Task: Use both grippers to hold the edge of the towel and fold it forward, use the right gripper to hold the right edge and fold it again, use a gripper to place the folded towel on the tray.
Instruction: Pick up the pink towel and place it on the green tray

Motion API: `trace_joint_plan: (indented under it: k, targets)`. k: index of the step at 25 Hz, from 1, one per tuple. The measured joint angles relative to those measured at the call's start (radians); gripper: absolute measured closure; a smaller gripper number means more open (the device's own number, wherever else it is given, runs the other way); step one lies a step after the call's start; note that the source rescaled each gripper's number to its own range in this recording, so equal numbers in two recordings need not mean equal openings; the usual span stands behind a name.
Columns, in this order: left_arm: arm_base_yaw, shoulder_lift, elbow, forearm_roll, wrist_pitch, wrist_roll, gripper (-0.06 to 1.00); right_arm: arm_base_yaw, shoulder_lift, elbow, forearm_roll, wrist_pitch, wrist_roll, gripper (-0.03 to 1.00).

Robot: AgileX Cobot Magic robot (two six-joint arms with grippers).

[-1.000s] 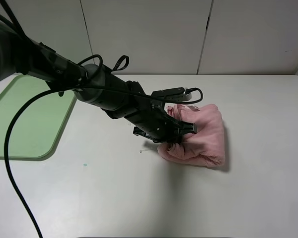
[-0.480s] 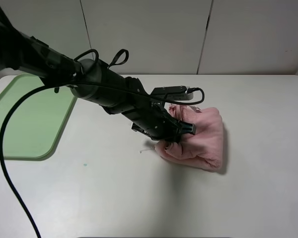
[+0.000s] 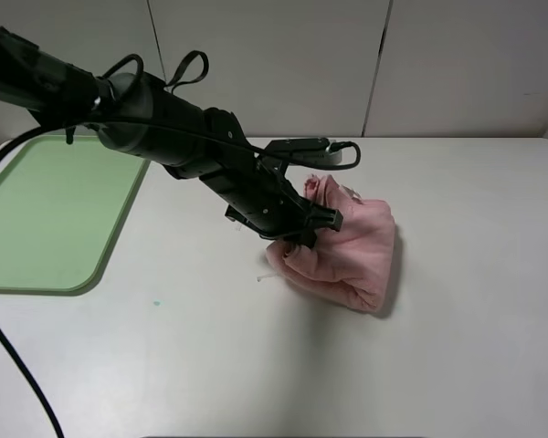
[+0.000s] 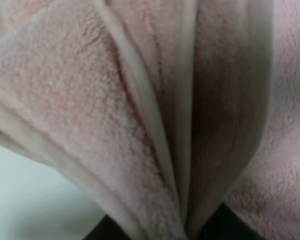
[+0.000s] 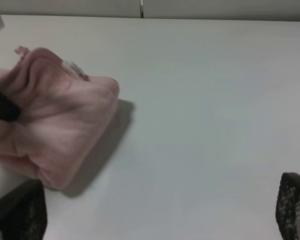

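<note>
So from the high camera you get the whole layout: the left tool (image 3: pixel 303 230) is clamped onto the near-left end of the folded towel (image 3: pixel 347 251), which sits bunched on the white table (image 3: pixel 256 365), roughly in the middle. The green tray (image 3: pixel 46 219) is off at the left edge, well apart from the towel, with nothing lying in it. The left wrist view only gives a close-up of the fluffy pink plush layers and the pale rolled hems (image 4: pixel 182 100) pinched together. The right wrist view shows the towel from the other side, plus the right tool (image 5: pixel 155 215), whose two dark fingertips sit spread wide apart at the frame corners, holding nothing.
</note>
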Motion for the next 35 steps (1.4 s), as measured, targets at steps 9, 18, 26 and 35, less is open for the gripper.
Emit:
trace_joint_plan:
  k: [9, 18, 26, 35]
  targets:
    - [0.123, -0.06, 0.01, 0.182, 0.101, -0.061, 0.77, 0.0, 0.0, 0.0, 0.0, 0.0, 0.0, -0.03]
    - [0.28, -0.129, 0.014, 0.307, 0.21, -0.108, 0.77, 0.0, 0.0, 0.0, 0.0, 0.0, 0.0, -0.03]
    - [0.433, -0.157, 0.014, 0.463, 0.265, -0.126, 0.77, 0.0, 0.0, 0.0, 0.0, 0.0, 0.0, -0.03]
    - [0.627, -0.157, 0.014, 0.518, 0.278, -0.129, 0.77, 0.0, 0.0, 0.0, 0.0, -0.001, 0.0, -0.03]
